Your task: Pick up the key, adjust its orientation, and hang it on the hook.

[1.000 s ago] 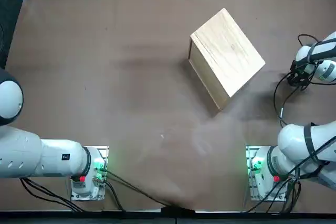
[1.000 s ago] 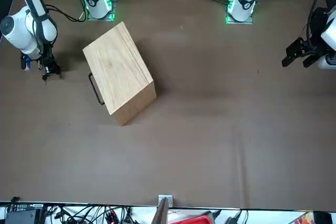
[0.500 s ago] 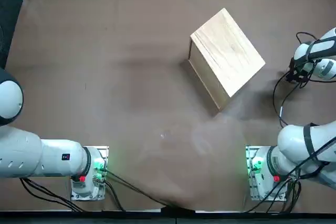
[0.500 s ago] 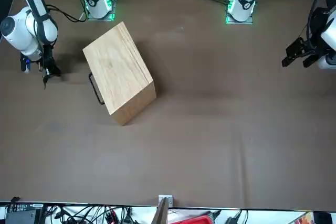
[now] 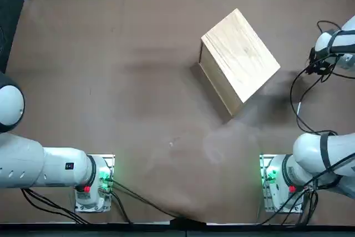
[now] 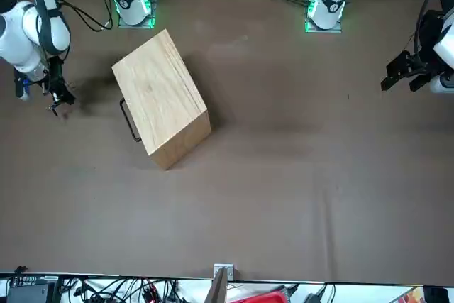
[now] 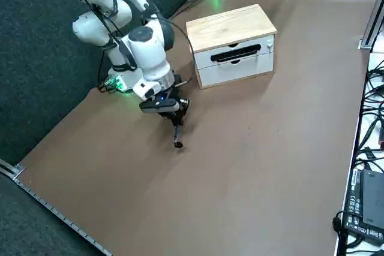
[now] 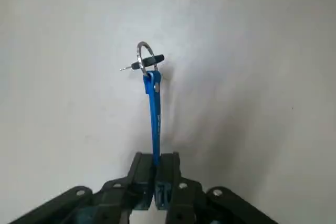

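My right gripper [image 8: 155, 176] is shut on the key [image 8: 153, 109], a thin blue strip ending in a small metal ring [image 8: 145, 57] with a dark bit through it. In the right side view the gripper [image 7: 174, 110] hangs above the brown table, left of the wooden box [image 7: 231, 35], and the key [image 7: 177, 135] dangles straight down from it, apart from the table. In the top view the gripper [image 5: 321, 68] is near the table's right edge. I cannot make out a hook; the box front carries a black bar handle [image 7: 239, 54].
The wooden box [image 5: 240, 59] stands turned at an angle in the far right half of the table. A black cable [image 5: 295, 95] loops from the right arm between the box and the arm's base [image 5: 280, 178]. Cables and clutter lie beyond the far edge.
The right gripper has risen with the key and moved a little farther from the robot's base, toward the table's right edge. The box has not moved.
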### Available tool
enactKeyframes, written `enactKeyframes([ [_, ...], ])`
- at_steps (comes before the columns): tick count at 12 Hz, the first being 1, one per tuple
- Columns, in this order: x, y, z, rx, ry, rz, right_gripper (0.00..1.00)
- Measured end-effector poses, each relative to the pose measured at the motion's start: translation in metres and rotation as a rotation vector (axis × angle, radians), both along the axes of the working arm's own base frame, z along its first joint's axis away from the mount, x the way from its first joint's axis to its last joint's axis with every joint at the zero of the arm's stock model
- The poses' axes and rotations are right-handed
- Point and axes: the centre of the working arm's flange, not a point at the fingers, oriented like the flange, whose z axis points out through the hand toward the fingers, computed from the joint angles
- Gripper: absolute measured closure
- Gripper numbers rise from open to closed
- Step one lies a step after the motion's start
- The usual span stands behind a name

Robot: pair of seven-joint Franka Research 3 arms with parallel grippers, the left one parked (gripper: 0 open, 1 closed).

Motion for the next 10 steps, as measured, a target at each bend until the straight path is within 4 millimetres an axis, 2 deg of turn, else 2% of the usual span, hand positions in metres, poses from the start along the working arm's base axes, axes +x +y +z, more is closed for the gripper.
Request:
enactKeyframes([
  [3, 0.017, 0.011, 0.039, -0.001, 0.012, 0.039, 0.95],
  [7, 0.052, 0.025, 0.106, 0.022, 0.091, 0.141, 0.95],
  [9, 0.071, 0.047, 0.127, 0.020, 0.097, 0.231, 0.95],
  [10, 0.073, 0.052, 0.126, 0.020, 0.099, 0.258, 0.95],
])
